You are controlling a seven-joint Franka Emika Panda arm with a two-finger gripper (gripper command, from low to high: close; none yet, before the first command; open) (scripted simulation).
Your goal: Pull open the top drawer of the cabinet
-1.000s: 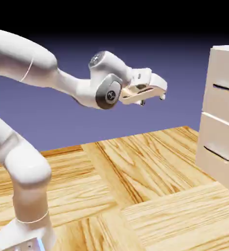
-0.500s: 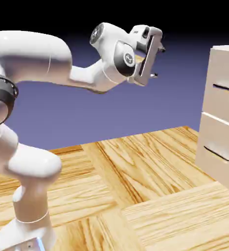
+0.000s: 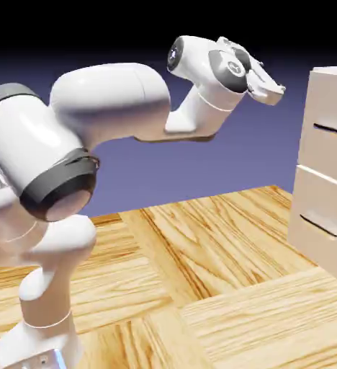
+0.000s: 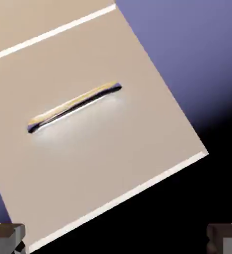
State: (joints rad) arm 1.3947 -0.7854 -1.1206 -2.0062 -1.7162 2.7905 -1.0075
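Observation:
The cream-beige cabinet (image 3: 328, 180) stands at the exterior view's right. Its top drawer (image 3: 331, 148) is shut flush, with a dark slot handle (image 3: 333, 130). My gripper (image 3: 274, 91) hangs in the air left of the cabinet, a little above handle height, and touches nothing. In the hand view the top drawer (image 4: 103, 139) fills the middle at a tilt, its slot handle (image 4: 73, 106) lying slanted. The gripper (image 4: 116, 238) is open, with its grey fingertips (image 4: 6, 238) far apart at the bottom corners and nothing between them.
A second drawer front (image 3: 319, 216) with its own slot sits below the top one. The cabinet stands on a wooden parquet table (image 3: 214, 288). My white arm (image 3: 106, 108) arches high from the lower left.
The arm has swung up and to the right, toward the cabinet. The hand has turned from pointing down to facing the drawer front. The jaws have stayed open.

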